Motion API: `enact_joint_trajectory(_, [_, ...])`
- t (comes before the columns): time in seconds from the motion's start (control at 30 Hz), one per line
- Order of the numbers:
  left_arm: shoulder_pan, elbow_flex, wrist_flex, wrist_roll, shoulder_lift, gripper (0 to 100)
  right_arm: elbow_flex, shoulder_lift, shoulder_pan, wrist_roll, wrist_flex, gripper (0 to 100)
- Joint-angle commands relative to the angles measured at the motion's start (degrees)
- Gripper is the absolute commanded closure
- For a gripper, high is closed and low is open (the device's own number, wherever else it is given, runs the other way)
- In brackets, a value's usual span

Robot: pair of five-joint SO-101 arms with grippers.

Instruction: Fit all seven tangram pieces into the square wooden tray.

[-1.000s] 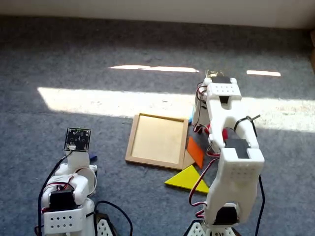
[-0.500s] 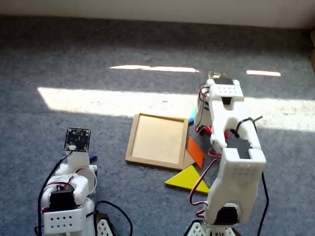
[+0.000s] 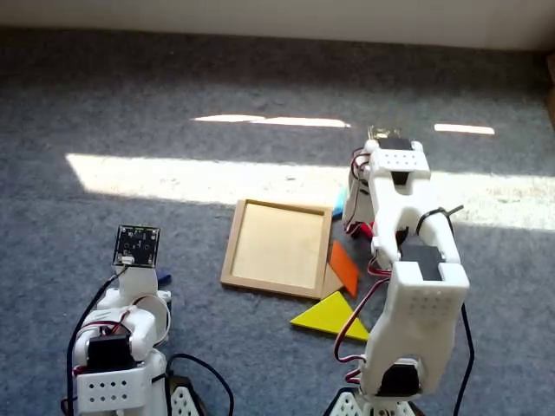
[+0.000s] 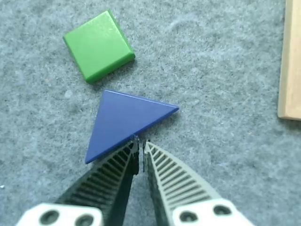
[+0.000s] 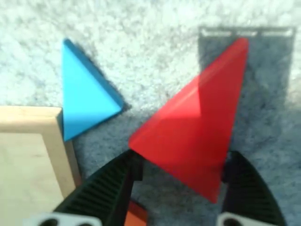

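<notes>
On grey carpet [image 3: 173,104], two arms flank the square wooden tray [image 3: 232,251], with tangram pieces lying loose around it
At far left the left gripper [image 4: 140,141] is clenched on nothing, its tips pressed together and touching the long edge of a dark blue triangle [image 4: 124,120], with a green square [image 4: 99,45] just beyond that and the tray's rim well off to the side. The tray lies flat between the arms. Just beside its right edge lie an orange piece [image 3: 344,267] and a yellow triangle [image 3: 331,315], and a light blue triangle [image 5: 82,94] touches its far corner. Farther right, the right gripper [image 5: 182,162] is spread wide, one finger on either side of a red triangle [image 5: 197,127] lying on the carpet
</notes>
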Motion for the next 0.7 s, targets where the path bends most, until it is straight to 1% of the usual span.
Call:
enact_joint_trajectory(0.0, [-0.75,1.10,0.44,-0.35,-2.33,96,0.13,-1.10,0.75,0.62,-1.89,74.0])
enact_joint_trajectory(0.07, [-0.75,1.10,0.44,-0.35,-2.33,96,-0.04,-1.19,0.48,0.26,-1.71,70.1])
enact_joint_trajectory(0.17, [-0.75,1.10,0.44,-0.35,-2.33,96,-0.31,-1.19,-0.22,0.18,-1.27,60.2])
enact_joint_trajectory(0.2, [-0.75,1.10,0.44,-0.35,-2.33,96,-0.40,-1.19,-0.48,0.26,-1.27,58.4])
enact_joint_trajectory(0.43, [-0.75,1.10,0.44,-0.35,-2.33,96,-0.40,-1.10,-2.07,0.18,-1.89,58.1])
enact_joint_trajectory(0.67, [-0.75,1.10,0.44,-0.35,-2.33,96,-0.13,-1.19,-2.15,0.09,-7.16,58.1])
